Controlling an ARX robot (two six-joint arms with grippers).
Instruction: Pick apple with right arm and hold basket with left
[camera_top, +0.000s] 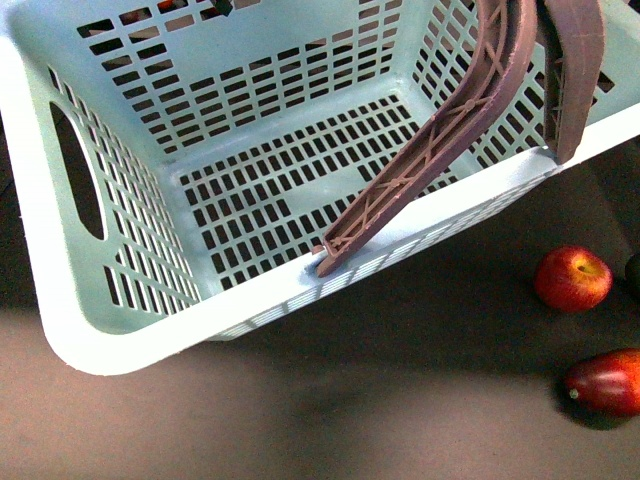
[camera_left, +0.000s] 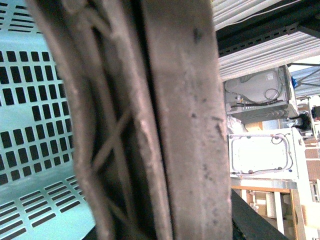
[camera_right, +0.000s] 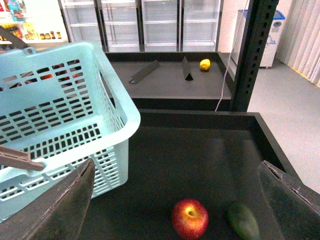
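The turquoise basket (camera_top: 250, 170) fills the front view, tilted and raised, empty inside, with its two brownish-mauve handles (camera_top: 470, 110) swung up at the right. The handles (camera_left: 175, 125) fill the left wrist view; my left gripper is shut on them, its fingers hidden. The red apple (camera_top: 572, 278) with a yellowish stem patch lies on the dark surface right of the basket. In the right wrist view the apple (camera_right: 190, 218) lies below my open right gripper (camera_right: 177, 200), between its wide-apart fingers (camera_right: 65, 200), untouched. The basket (camera_right: 60, 130) stands beside it.
A darker elongated red fruit (camera_top: 608, 382) lies near the apple in the front view. A green oval fruit (camera_right: 242, 221) lies right beside the apple. The dark bin has a raised rim (camera_right: 270, 135). A yellow fruit (camera_right: 205, 64) sits on a far shelf.
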